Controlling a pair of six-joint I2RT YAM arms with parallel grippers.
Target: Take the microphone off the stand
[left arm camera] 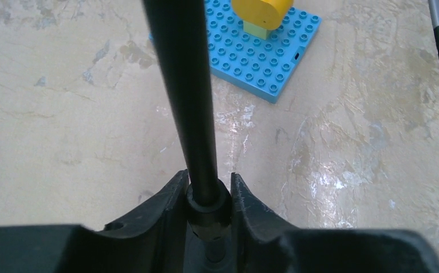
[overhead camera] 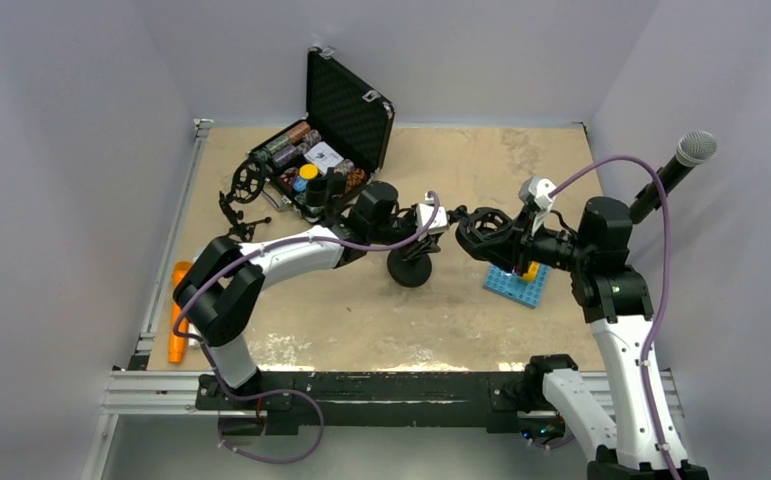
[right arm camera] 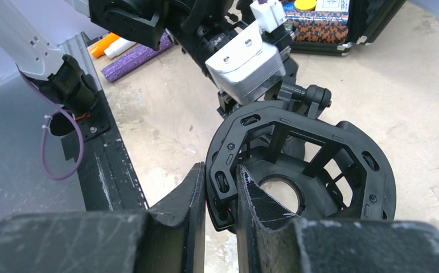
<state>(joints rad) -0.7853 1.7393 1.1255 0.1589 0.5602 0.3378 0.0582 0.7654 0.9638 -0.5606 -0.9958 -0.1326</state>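
The black stand has a round base [overhead camera: 410,268] and a thin pole [left arm camera: 183,85]. My left gripper [overhead camera: 439,215] is shut on the pole's collar, which sits between the jaws in the left wrist view [left arm camera: 205,179]. The stand's ring-shaped black shock mount [right arm camera: 319,148] is empty, and the table shows through its centre hole. My right gripper [right arm camera: 221,173] is shut on the mount's rim, and it also shows in the top view [overhead camera: 506,240]. The microphone [overhead camera: 683,165], black with a silver mesh head, leans at the right wall behind my right arm, apart from the mount.
A blue studded plate [overhead camera: 516,283] with a yellow brick [left arm camera: 261,11] lies under the mount. An open black case [overhead camera: 346,110] with small items stands at the back, with a second black mount [overhead camera: 246,185] to its left. Orange items [overhead camera: 177,310] lie at the left rail.
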